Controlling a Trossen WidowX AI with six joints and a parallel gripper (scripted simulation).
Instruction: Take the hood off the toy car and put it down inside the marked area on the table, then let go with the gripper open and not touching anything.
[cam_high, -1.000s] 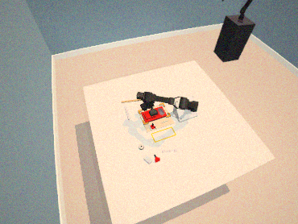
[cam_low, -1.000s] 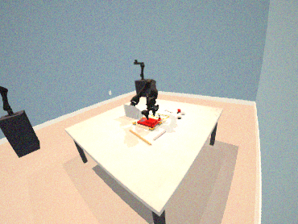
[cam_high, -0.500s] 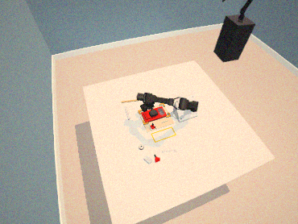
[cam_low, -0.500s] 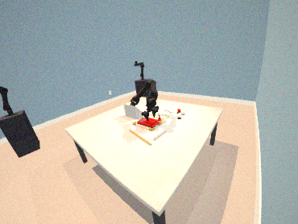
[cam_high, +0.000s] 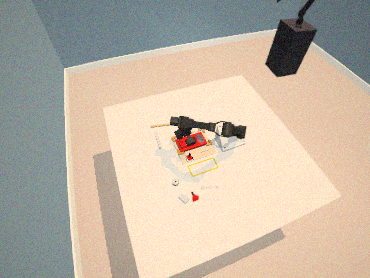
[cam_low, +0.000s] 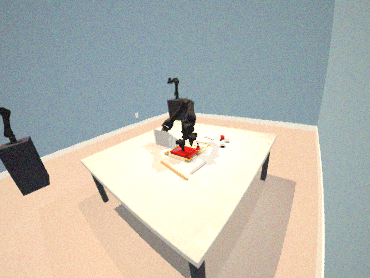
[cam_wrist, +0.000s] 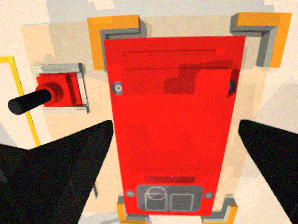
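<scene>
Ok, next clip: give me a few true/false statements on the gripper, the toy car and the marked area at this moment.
1. The gripper is open and holds nothing. True.
2. The fingers stand on either side of the red toy car. True.
3. A red part already lies inside the yellow marked area. False: nothing red lies within the outline.
4. The gripper is clamped on the black-handled piece. False: that piece sits apart, to the side.

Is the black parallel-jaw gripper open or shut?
Open. The black parallel-jaw gripper has its fingers spread either side of the red toy car, holding nothing.
</scene>
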